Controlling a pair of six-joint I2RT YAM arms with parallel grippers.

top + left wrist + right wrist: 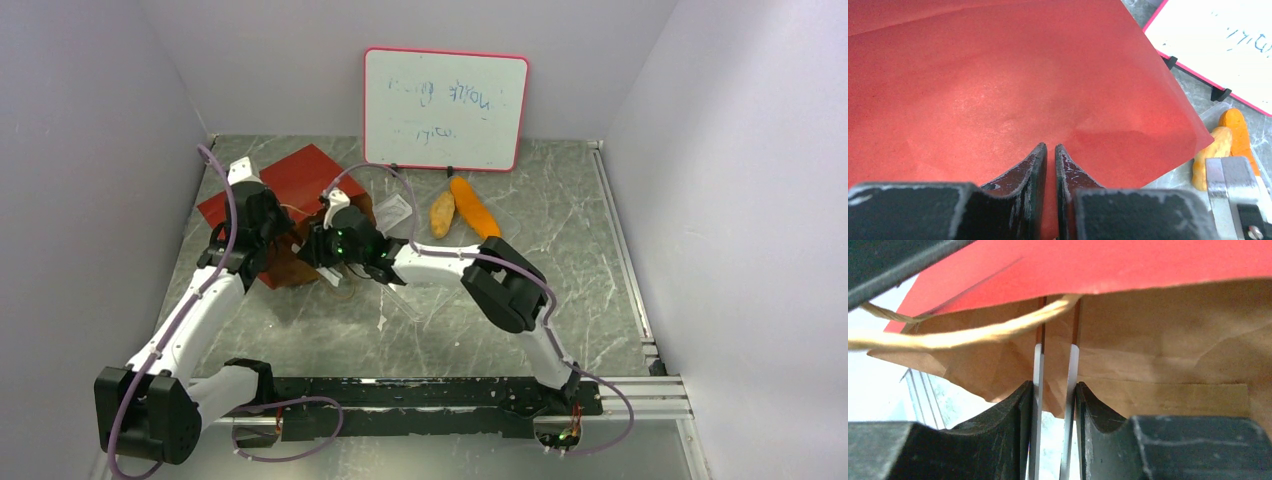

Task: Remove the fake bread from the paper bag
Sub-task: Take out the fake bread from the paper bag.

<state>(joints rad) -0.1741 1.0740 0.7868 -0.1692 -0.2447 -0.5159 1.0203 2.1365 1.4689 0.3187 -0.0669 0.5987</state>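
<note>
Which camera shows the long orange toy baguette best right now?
Top external: the long orange toy baguette lies whole, right of the red paper bag. Left wrist catches only part at the right edge; right wrist shows none of it.

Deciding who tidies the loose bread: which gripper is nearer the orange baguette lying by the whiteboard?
Right. The right gripper sits at the paper bag's mouth, a short way from the baguette; the left gripper is farther off, over the bag's red side.
</note>
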